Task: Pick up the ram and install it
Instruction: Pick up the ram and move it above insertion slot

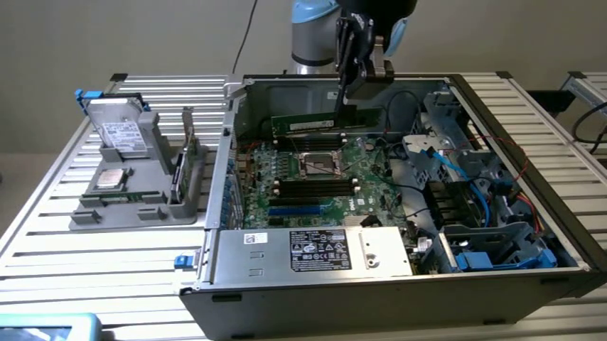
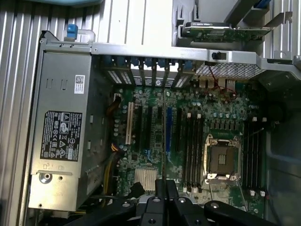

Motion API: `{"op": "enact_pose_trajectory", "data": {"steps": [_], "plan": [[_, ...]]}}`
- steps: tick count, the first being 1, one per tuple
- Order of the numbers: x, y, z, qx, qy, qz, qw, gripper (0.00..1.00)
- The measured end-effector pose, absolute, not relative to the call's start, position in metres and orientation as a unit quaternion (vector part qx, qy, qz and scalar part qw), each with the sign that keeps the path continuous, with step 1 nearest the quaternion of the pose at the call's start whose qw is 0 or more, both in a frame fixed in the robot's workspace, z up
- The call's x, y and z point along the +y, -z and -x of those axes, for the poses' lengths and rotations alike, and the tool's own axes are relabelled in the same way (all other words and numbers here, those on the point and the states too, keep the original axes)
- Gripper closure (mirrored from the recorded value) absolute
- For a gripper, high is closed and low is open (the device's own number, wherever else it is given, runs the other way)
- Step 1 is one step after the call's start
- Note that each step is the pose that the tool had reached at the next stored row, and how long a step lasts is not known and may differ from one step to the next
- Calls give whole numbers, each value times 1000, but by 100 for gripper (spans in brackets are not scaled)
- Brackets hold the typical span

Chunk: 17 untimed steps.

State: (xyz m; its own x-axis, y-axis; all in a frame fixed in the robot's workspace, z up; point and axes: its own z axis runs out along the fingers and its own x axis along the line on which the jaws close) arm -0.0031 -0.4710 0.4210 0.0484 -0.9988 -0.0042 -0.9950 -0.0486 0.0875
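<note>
**Figure.** Open computer case (image 1: 379, 302) on a slatted table (image 1: 57, 238), seen from outside and from the wrist. We see the gripper (image 1: 347, 106) pinched narrow on the top edge of the ram (image 1: 313, 125). The ram hangs upright on its long edge over the far part of the board (image 1: 372, 186), beyond the processor socket (image 1: 319, 164) and near the case's back wall. It looks clear of the board; we cannot tell which slot lies beneath it.

To seat it well, we judge that the stick should run parallel to the black memory slots (image 1: 313, 187), with its notch matched to the slot key and the end latches open. Pressure should go straight down and evenly.

The arm (image 1: 313, 25) reaches in from behind the case, wrist pointing nearly straight down, fingers (image 2: 160, 188) vertical above the board.
</note>
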Motion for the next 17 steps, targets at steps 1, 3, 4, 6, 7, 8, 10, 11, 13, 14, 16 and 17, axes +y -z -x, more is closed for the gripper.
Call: {"op": "enact_pose_trajectory", "data": {"steps": [1,3,4,6,7,8,10,11,13,14,16,17], "plan": [[-470,-420,2,-689,32,-723,30,88],[-467,-419,2,-690,32,-723,30,88],[-466,-419,2,-690,32,-722,30,88],[-465,-418,2,-693,32,-720,30,88],[-465,-417,1,-694,32,-719,30,88],[-464,-416,1,-695,32,-717,30,88],[-463,-415,1,-697,33,-715,31,88],[-463,-414,1,-698,33,-714,31,88],[-460,-413,1,-699,35,-714,32,88],[-458,-413,1,-699,36,-714,33,88],[-455,-413,0,-699,38,-714,36,88],[-454,-413,0,-699,39,-714,37,88]]}}
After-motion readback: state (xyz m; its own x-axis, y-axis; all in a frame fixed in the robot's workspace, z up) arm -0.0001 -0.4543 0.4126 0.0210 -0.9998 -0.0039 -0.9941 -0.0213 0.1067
